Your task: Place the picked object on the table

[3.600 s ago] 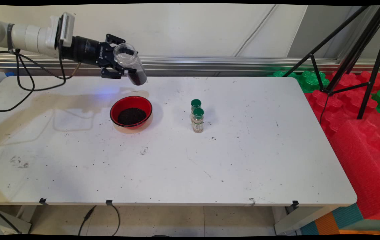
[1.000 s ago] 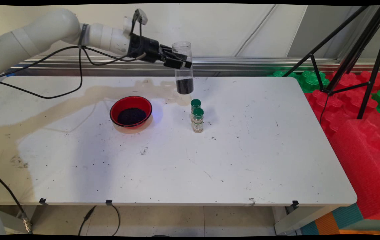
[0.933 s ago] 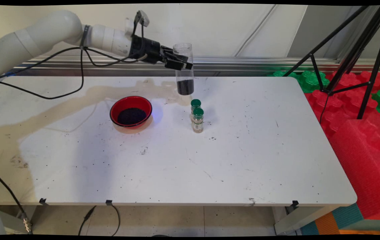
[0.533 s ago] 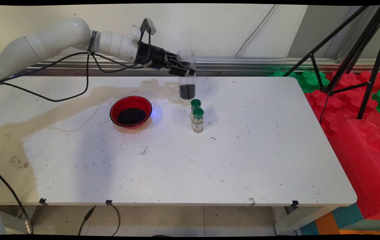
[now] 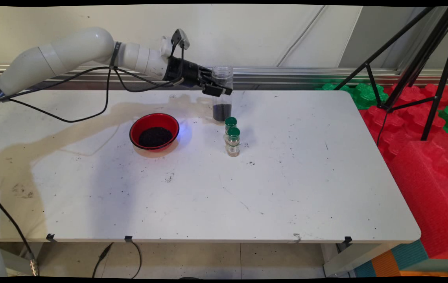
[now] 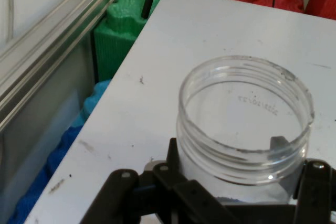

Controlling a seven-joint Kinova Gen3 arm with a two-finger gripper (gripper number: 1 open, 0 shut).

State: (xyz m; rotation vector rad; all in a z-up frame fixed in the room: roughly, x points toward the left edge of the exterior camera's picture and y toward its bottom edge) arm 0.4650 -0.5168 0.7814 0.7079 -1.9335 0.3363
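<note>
My fingers [image 5: 219, 89] were closed on the upper part of a clear jar [image 5: 222, 94], one pressing each side just below its threaded rim, which was open and without a lid. In the hand view the fingers [image 6: 181, 179] rose around that jar [image 6: 245, 124], and I looked down into its wide mouth. The jar stood upright, with a layer of dark grains in its bottom. I could not tell whether its base touched the desk [image 5: 286, 177] or hung just above it.

Just beside the jar, at 5 o'clock from it, stood two small green-capped bottles [image 5: 232, 136], close together, one behind the other. At 8 o'clock from the jar, well apart, sat a red bowl [image 5: 154, 132] holding the same dark grains. Black specks lay scattered over the white desk. Beyond its edge at 3 o'clock lay red and green foam blocks [image 5: 424, 129] and the legs of a black tripod [image 5: 436, 51].
</note>
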